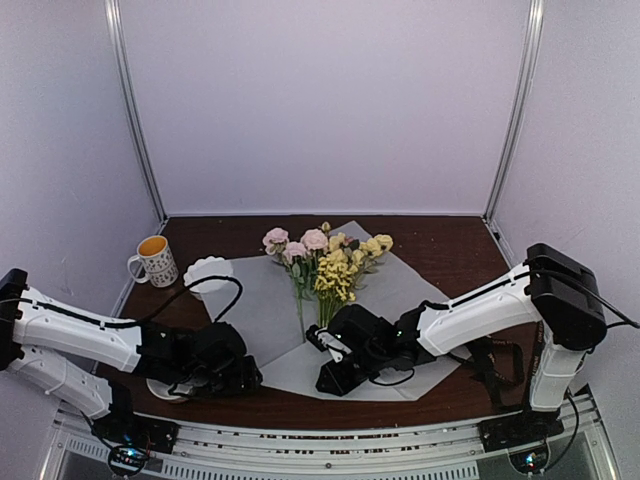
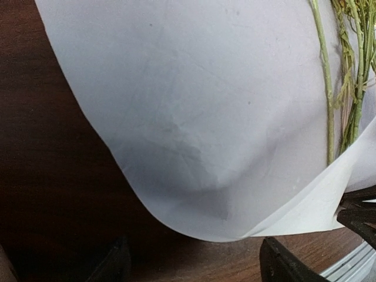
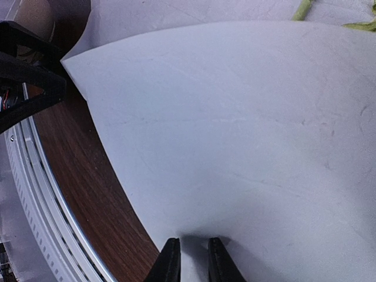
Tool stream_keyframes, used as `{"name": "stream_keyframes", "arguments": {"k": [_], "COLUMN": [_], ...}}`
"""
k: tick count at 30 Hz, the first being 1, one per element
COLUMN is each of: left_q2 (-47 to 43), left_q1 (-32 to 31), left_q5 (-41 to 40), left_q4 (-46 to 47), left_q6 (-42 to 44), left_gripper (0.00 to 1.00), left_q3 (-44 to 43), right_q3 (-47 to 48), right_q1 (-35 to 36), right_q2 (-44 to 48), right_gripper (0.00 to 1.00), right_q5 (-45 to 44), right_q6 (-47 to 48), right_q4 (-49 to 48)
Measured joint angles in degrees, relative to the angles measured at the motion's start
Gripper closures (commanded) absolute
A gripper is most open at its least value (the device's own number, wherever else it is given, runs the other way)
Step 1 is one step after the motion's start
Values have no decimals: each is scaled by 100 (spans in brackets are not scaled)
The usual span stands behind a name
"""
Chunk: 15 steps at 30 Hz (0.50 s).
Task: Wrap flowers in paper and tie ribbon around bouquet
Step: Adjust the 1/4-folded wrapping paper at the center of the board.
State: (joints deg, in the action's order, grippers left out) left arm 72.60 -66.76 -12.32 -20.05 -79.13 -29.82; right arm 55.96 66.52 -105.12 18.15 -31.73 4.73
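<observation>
The dark wooden table point(image 1: 450, 250) fills my enclosure, and on it the paper point(image 1: 260, 300), a large white sheet, lies turned like a diamond with one corner at 12 o'clock and another at 6 o'clock. Seen from overhead, the flowers point(image 1: 325, 265) rest on the sheet's middle, pink and yellow blooms bunched at the 12 o'clock end and thin green stems running down toward 6 o'clock. My right arm reaches in from 4 o'clock, and my right claw point(image 3: 191, 258) sits at the sheet's near corner. Its two fingers are drawn almost together with the paper's edge nipped between them, and from that edge the sheet rises away off the wood. My left arm comes in low from 8 o'clock. My left claw point(image 2: 197, 261) stands with its fingers spread wide and nothing between them, just short of the sheet's near-left edge, which curls up clear of the table in front of it. In my left wrist view the stems lie at 1 o'clock beyond that curl. At 10 o'clock on the table stands a white dotted mug point(image 1: 155, 260) with an orange inside, and just beside it, touching the paper's left corner, a small white scalloped dish point(image 1: 207, 272).
</observation>
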Motion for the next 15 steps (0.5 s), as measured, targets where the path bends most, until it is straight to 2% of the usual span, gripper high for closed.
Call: {"name": "stream_keyframes", "arguments": {"k": [6, 15], "left_q2": [94, 308], "left_q1": [28, 481], "left_q5": [-107, 61], "left_q4": [98, 688], "left_q6": [240, 492], "left_gripper": [15, 31], "left_q3": [-48, -9], "right_q3": [-2, -2], "right_q1": [0, 2], "right_q2": [0, -2], "right_gripper": [82, 82], "right_q5": [0, 2], "right_q6": [2, 2], "right_q4": [-2, -2]}}
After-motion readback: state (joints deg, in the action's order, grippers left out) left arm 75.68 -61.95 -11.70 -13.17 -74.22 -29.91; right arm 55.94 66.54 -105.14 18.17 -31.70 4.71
